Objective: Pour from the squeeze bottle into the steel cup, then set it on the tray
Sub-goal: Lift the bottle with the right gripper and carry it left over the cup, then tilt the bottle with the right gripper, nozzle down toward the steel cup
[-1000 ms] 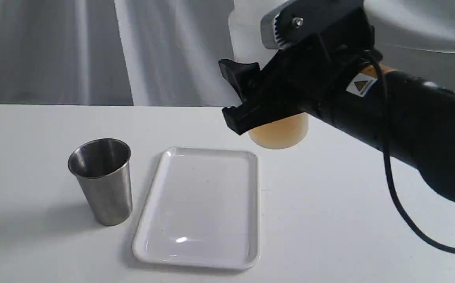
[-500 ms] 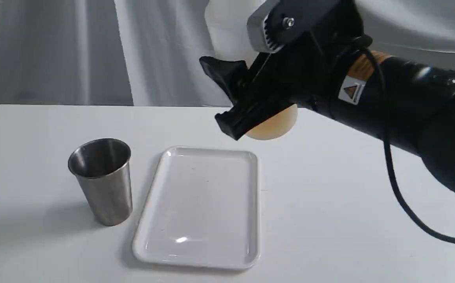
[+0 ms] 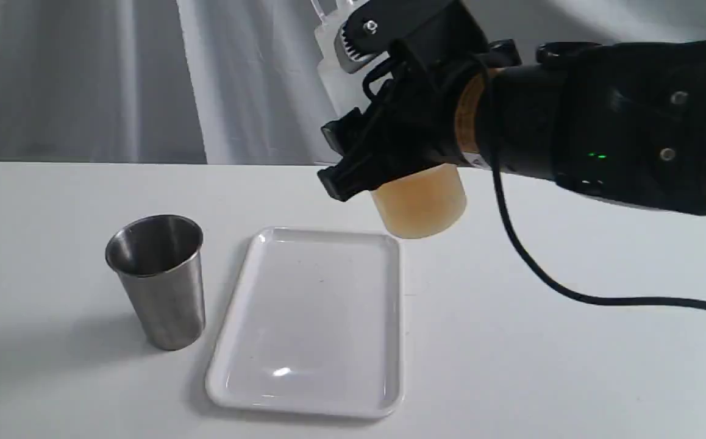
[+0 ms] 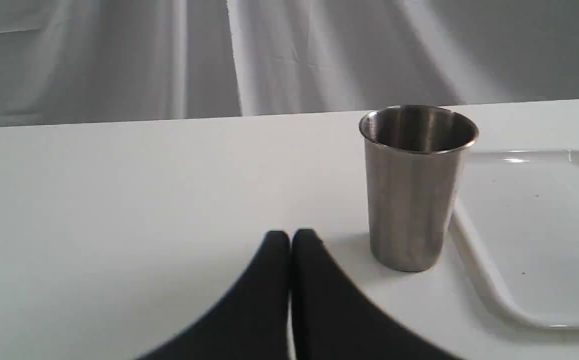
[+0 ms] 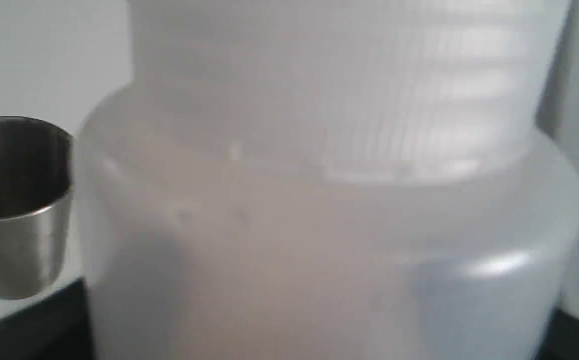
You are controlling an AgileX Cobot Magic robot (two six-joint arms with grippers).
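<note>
- exterior view: right gripper (image 3: pixel 344 157) sits upper centre of the frame, fingers pinching the squeeze bottle (image 3: pixel 421 204) around its middle.
- bottle leans, top towards the upper left; amber liquid fills the lower part. its base shows just above the tray's upper right corner in the frame.
- steel cup (image 3: pixel 158 280) stands upright at lower left on the white table (image 3: pixel 572 378), just beside the tray (image 3: pixel 316 317) and not touching it.
- tray lies flat at lower centre with nothing on it.
- black cable (image 3: pixel 572 297) runs from the right arm across the right side of the frame.
- left wrist view: left gripper (image 4: pixel 290 240) has its black fingertips pressed together, holding nothing, low over the table (image 4: pixel 119 200).
- steel cup (image 4: pixel 412 190) stands near the fingertips but apart from them; the tray (image 4: pixel 534 225) lies on the cup's other side.
- right wrist view: squeeze bottle (image 5: pixel 319 225) fills most of the picture, blurred, ribbed neck over whitish shoulder.
- steel cup (image 5: pixel 14 200) shows beside the bottle, open mouth visible.
</note>
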